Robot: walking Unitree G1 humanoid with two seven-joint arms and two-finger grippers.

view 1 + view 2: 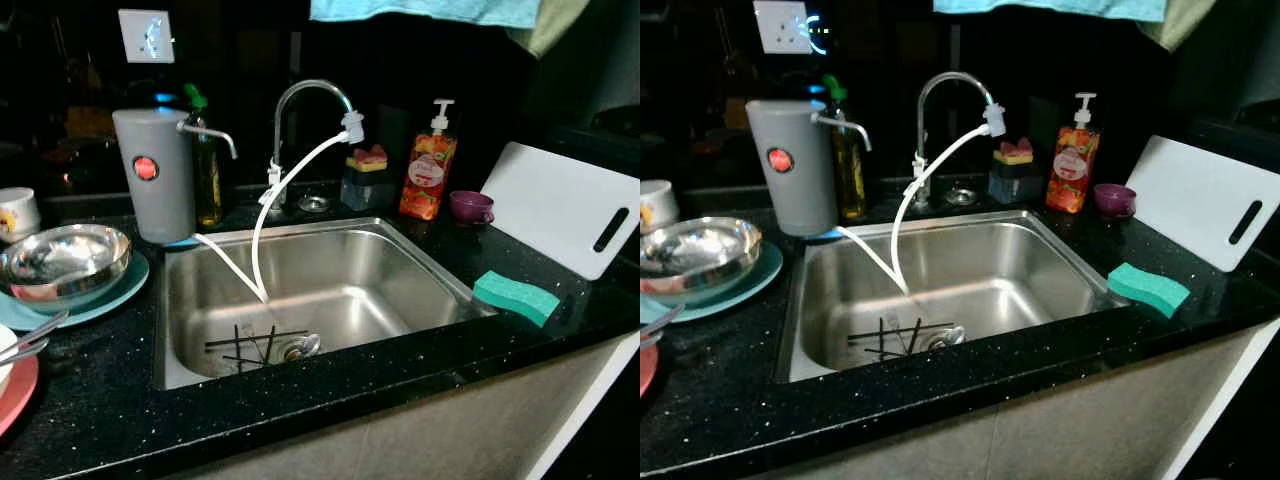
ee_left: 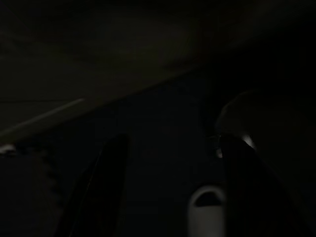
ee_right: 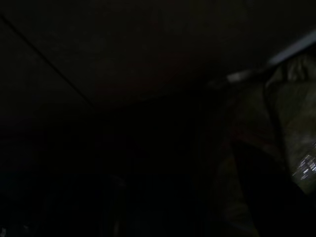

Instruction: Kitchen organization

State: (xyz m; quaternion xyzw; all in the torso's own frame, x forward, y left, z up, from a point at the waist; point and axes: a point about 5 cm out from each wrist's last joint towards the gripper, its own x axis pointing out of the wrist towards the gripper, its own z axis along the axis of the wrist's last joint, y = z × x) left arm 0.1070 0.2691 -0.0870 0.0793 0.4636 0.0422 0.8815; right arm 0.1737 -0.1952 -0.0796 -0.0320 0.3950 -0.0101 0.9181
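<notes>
1. Black speckled counter (image 1: 100,400) w/ steel sink (image 1: 400,262) set in the middle; basin holds loose black chopsticks and a spoon (image 1: 303,347) by the drain.
2. Chrome faucet (image 1: 300,95) at the back edge of the sink; white hose (image 1: 262,230) runs from the spout down into the basin.
3. Grey water filter (image 1: 153,172) at the sink's back-left corner, green-capped oil bottle (image 1: 207,170) just beside it.
4. Back edge, right of the faucet: sponge holder (image 1: 366,178), orange soap pump bottle (image 1: 428,172), small purple cup (image 1: 470,206).
5. Right end of counter: white cutting board (image 1: 560,205) leaning, tilted. Green sponge (image 1: 516,296) lies at the sink's right edge, near the counter front.
6. Left end: steel bowl (image 1: 65,262) sits on a teal plate (image 1: 110,300); white mug (image 1: 17,212) behind it; pink plate (image 1: 15,395) w/ cutlery at the front-left corner.
7. Left gripper (image 2: 168,197): wrist cam very dark, two black fingers (image 2: 106,192) apart, nothing between them.
8. Right gripper: wrist cam near black, can't tell finger state.
</notes>
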